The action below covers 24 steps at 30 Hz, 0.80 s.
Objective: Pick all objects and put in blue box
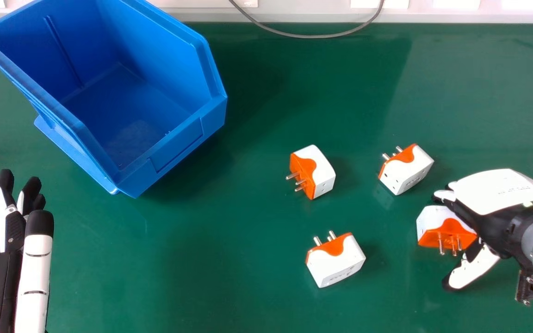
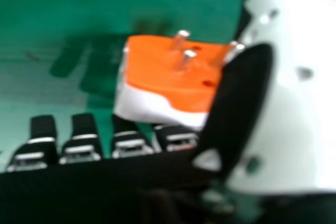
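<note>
At the right of the head view, my right hand (image 1: 493, 199) is palm down and open over a white and orange plug adapter (image 1: 447, 231), its thumb spread on the near side. In the right hand view the adapter (image 2: 168, 77) lies between the fingers and thumb of my right hand (image 2: 239, 108), pins showing; whether they touch it is unclear. Three similar adapters lie on the green table: one near the middle (image 1: 322, 173), one farther right (image 1: 407, 171) and one nearer (image 1: 338, 263). The blue box (image 1: 176, 148) stands at the far left. My left hand (image 1: 9, 236) is open at the left edge.
The green table (image 1: 201, 277) spreads between the box and my right hand. A grey cable (image 1: 303, 36) hangs over the table's far edge, where a pale ledge (image 1: 312, 14) runs along. The box's near wall rises beyond my left hand.
</note>
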{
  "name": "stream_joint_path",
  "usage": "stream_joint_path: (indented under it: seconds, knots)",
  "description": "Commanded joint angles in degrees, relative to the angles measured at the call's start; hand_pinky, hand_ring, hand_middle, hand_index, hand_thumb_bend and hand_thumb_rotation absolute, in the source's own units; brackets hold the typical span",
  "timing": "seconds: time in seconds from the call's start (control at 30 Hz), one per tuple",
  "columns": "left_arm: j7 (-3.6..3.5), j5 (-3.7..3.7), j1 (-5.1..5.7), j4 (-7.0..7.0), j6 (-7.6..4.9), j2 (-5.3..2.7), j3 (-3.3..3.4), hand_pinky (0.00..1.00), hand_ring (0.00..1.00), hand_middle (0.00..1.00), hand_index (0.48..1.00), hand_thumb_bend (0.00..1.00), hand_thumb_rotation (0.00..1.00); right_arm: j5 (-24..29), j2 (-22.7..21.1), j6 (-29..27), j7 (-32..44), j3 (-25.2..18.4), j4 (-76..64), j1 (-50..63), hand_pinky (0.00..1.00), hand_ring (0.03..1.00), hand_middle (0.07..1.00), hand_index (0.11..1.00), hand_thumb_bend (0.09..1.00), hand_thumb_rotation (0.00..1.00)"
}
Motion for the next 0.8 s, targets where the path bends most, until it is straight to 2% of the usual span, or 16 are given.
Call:
stream_joint_path:
  seconds: [0.0, 0.17, 0.23, 0.27, 0.3, 0.33, 0.4, 0.43, 0.47, 0.5, 0.57, 0.63, 0.77]
  knots:
    - [0.12, 0.11, 0.38, -0.98, -0.95, 0.08, 0.03, 1.00, 1.00, 1.00, 1.000, 0.61, 1.00, -0.5, -0.8, 0.0, -0.5, 0.2, 0.6, -1.8, 0.88, 0.928, 0.944, 0.912, 0.614, 0.43]
    - [0.10, 0.03, 0.45, -1.13, -1.05, 0.05, 0.01, 1.00, 1.00, 1.00, 1.000, 0.61, 1.00, -0.9, -1.3, -0.7, -1.0, 1.2, 1.7, -2.9, 0.86, 0.913, 0.926, 0.904, 0.570, 0.44]
    - [0.06, -0.10, 0.52, -1.27, -1.07, 0.05, 0.03, 1.00, 1.00, 1.00, 1.000, 0.61, 1.00, -0.9, -1.6, -1.1, -1.3, 1.2, 1.4, -3.0, 0.84, 0.879, 0.896, 0.878, 0.537, 0.42]
    - [0.03, -0.19, 0.50, -1.27, -1.06, 0.06, 0.04, 1.00, 1.00, 1.00, 1.000, 0.61, 1.00, -0.9, -1.9, -1.7, -2.0, 1.3, 1.6, -3.1, 0.81, 0.856, 0.875, 0.859, 0.525, 0.41]
    - [0.01, -0.27, 0.50, -1.27, -1.06, 0.08, 0.06, 1.00, 1.00, 1.00, 1.000, 0.61, 1.00, -0.9, -2.0, -2.2, -2.5, 1.3, 1.8, -3.1, 0.75, 0.795, 0.829, 0.820, 0.509, 0.39]
    - [-0.01, -0.33, 0.50, -1.23, -1.07, 0.08, 0.06, 1.00, 1.00, 1.00, 1.000, 0.61, 1.00, -0.9, -2.2, -3.0, -3.6, 1.3, 2.2, -3.2, 0.75, 0.795, 0.829, 0.820, 0.509, 0.39]
    - [-0.02, -0.29, 0.58, -1.28, -1.05, 0.05, 0.00, 1.00, 1.00, 1.00, 1.000, 0.62, 1.00, -1.1, -2.4, -4.0, -5.8, 1.5, 3.0, -3.3, 0.67, 0.722, 0.773, 0.770, 0.495, 0.37]
    - [-0.05, -0.33, 0.64, -1.30, -1.07, 0.05, 0.00, 1.00, 1.00, 1.00, 1.000, 0.62, 1.00, -1.1, -2.3, -4.4, -7.1, 1.6, 3.7, -3.4, 0.60, 0.653, 0.716, 0.720, 0.483, 0.35]
    - [-0.08, -0.43, 0.69, -1.33, -1.02, 0.06, 0.02, 1.00, 1.00, 1.00, 1.000, 0.62, 1.00, -1.2, -2.1, -4.7, -8.8, 1.7, 4.6, -3.6, 0.60, 0.653, 0.716, 0.720, 0.483, 0.35]
    - [-0.10, -0.54, 0.67, -1.27, -1.01, 0.07, 0.06, 1.00, 1.00, 1.00, 1.000, 0.62, 1.00, -1.2, -1.9, -5.0, -10.5, 1.8, 5.3, -3.7, 0.56, 0.616, 0.680, 0.674, 0.485, 0.31]
    - [-0.10, -0.61, 0.65, -1.23, -0.97, 0.08, 0.09, 1.00, 1.00, 1.00, 1.000, 0.62, 1.00, -1.2, -1.7, -5.6, -13.1, 2.0, 6.4, -3.8, 0.42, 0.480, 0.547, 0.559, 0.507, 0.13]
    - [-0.07, -0.53, 0.64, -1.26, -0.93, 0.10, 0.10, 1.00, 1.00, 1.00, 1.000, 0.62, 1.00, -1.4, -2.1, -6.5, -15.7, 2.3, 7.1, -3.8, 0.38, 0.446, 0.506, 0.531, 0.512, 0.08]
    - [-0.08, -0.58, 0.69, -1.42, -0.81, 0.11, 0.11, 1.00, 1.00, 1.00, 1.000, 0.62, 1.00, -1.9, -2.6, -8.0, -19.8, 2.9, 8.6, -4.0, 0.37, 0.452, 0.494, 0.515, 0.511, 0.05]
